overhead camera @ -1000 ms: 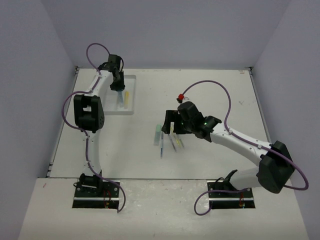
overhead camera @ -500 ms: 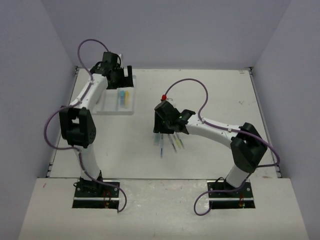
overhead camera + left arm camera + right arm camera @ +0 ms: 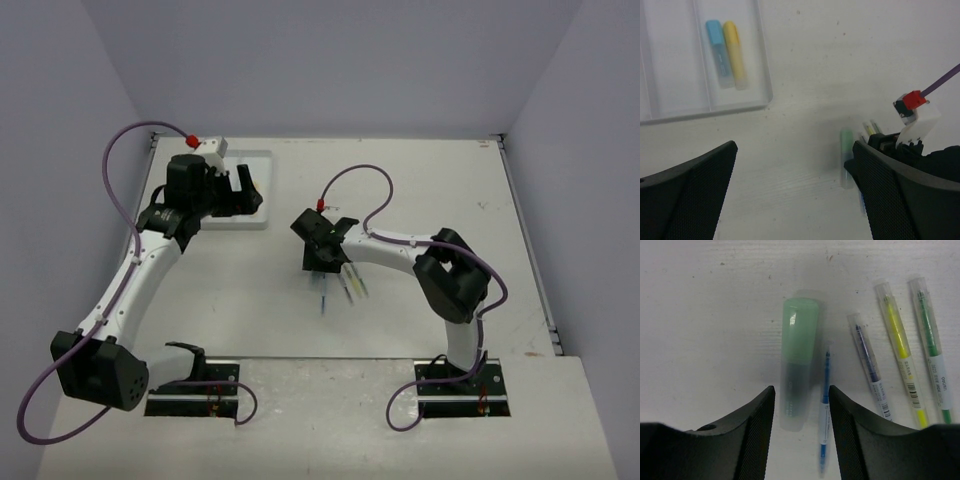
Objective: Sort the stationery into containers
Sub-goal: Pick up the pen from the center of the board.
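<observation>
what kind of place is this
Likely a robot lab test cell: two arms bolted to a white table, plain walls boxing it in, and pens and a green highlighter laid out near a sorting tray.

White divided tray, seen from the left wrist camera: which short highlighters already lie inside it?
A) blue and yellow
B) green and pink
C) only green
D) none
A: a short blue highlighter and a short yellow highlighter lie side by side in one compartment of the white divided tray.
</observation>
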Controlling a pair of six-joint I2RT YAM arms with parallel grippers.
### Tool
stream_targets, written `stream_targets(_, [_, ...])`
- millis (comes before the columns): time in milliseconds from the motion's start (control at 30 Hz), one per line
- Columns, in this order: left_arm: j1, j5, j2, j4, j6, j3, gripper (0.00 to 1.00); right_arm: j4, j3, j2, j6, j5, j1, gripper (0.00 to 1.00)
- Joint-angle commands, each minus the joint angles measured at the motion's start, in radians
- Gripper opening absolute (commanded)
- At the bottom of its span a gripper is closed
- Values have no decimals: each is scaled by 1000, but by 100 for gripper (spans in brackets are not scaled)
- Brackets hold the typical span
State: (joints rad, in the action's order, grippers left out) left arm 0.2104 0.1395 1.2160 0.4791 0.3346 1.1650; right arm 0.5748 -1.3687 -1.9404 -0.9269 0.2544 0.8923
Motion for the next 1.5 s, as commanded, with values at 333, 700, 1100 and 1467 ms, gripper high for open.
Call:
stream_targets(333, [1, 46, -82, -57, -14, -96, 100, 91, -123, -118, -57, 85, 37, 45])
stream_targets(700, [3, 76, -75, -65, -14, -119, 100, 184, -169, -79, -74, 207, 60, 46])
stream_targets(1100, [3, 80, -78, -63, -25, -122, 100, 176, -220, -90, -25, 167, 67, 46])
stream_targets(1467, [3, 74, -79, -65, -24, -127, 100, 173, -239, -172, -17, 148, 66, 45])
